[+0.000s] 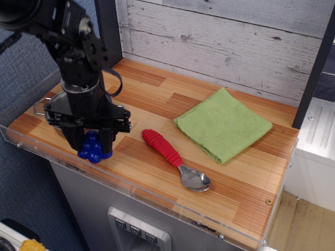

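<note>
My black gripper (93, 144) points straight down at the front left of the wooden table (157, 99). A blue bunch of toy grapes (94, 149) sits between its two fingers (74, 140), which stand on either side of it and look closed against it. The grapes rest on or just above the wood. A spoon (175, 159) with a ribbed red handle and a shiny metal bowl lies diagonally to the right. A folded green cloth (223, 124) lies flat at the back right.
A metal pot or pan (48, 104) with a wire handle shows behind the arm at the left edge. A transparent rim (157, 196) runs along the table's front. A whitewashed plank wall (225, 42) stands behind.
</note>
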Robot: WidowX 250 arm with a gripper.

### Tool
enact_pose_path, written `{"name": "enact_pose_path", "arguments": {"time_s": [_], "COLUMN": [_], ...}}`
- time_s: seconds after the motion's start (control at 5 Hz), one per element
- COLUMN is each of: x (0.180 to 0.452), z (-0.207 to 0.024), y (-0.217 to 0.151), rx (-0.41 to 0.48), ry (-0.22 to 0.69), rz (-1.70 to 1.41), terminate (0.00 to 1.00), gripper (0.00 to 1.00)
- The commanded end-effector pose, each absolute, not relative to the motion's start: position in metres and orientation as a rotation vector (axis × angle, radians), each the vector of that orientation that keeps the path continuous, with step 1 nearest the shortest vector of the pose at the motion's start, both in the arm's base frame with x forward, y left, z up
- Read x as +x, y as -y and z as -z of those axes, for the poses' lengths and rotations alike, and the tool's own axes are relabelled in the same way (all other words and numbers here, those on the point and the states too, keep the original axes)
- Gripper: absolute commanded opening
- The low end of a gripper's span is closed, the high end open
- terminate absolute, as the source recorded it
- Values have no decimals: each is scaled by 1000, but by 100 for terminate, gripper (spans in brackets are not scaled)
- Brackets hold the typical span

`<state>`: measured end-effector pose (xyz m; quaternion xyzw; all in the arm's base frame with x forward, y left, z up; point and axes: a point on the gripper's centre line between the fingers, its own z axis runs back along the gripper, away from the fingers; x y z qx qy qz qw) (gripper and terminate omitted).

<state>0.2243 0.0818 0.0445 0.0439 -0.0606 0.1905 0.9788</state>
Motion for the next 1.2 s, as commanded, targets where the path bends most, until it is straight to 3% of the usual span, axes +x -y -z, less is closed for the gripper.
{"name": "enact_pose_path", "arguments": {"time_s": [0.0, 0.6, 1.0], "x": [234, 266, 275], "z": [-73, -99, -67], "y": [-71, -137, -169], "rx": [104, 121, 73], "ry": [228, 253, 185], "rz": [-358, -555, -608], "terminate": [0, 0, 0], "gripper": [0, 0, 0]}}
